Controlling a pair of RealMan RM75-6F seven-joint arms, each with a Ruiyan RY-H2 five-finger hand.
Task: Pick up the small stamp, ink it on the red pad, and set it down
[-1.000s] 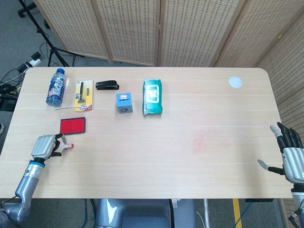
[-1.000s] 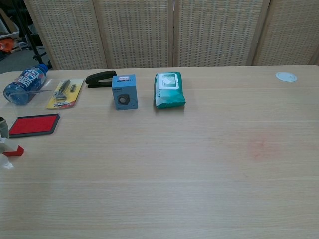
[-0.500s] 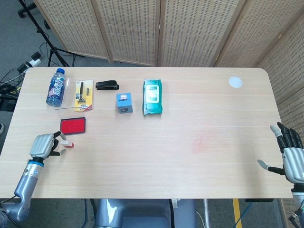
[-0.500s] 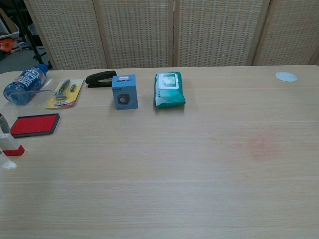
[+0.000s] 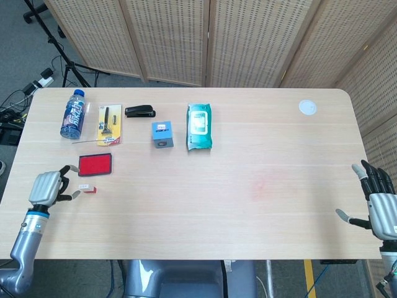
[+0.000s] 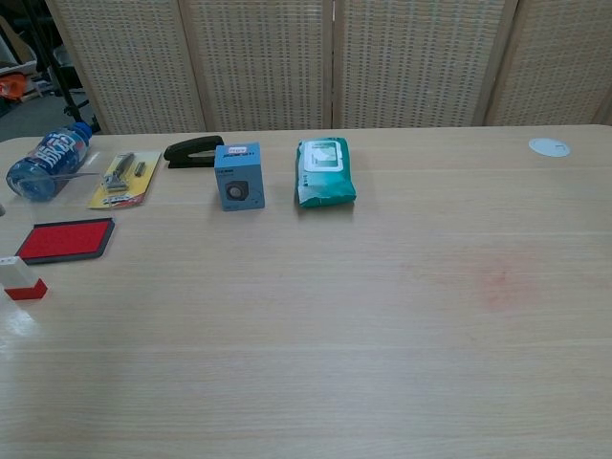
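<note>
Both of my hands are at the near edge of the table [image 5: 248,211], holding nothing. My left hand [image 5: 47,188] is at the near left corner with its fingers spread apart, and the small stamp [image 5: 86,187] stands on the wood just beside those fingertips, not touching them. In the chest view the stamp [image 6: 23,278] shows as a white block on a red base, upright at the far left edge. The red pad [image 5: 95,164] lies flat just behind the stamp, close to it but apart.

My right hand [image 5: 378,206] is held well above the table at the near right corner, fingers spread and pointing up; the chest view does not show it.

Further back, from left to right, lie a water bottle [image 5: 74,113] on its side, a carded razor pack [image 5: 110,124], a black stapler [image 5: 140,111], a small blue box [image 5: 162,134] and a green pack of wipes [image 5: 199,126]. A white disc [image 5: 307,107] sits near the far right corner.
</note>
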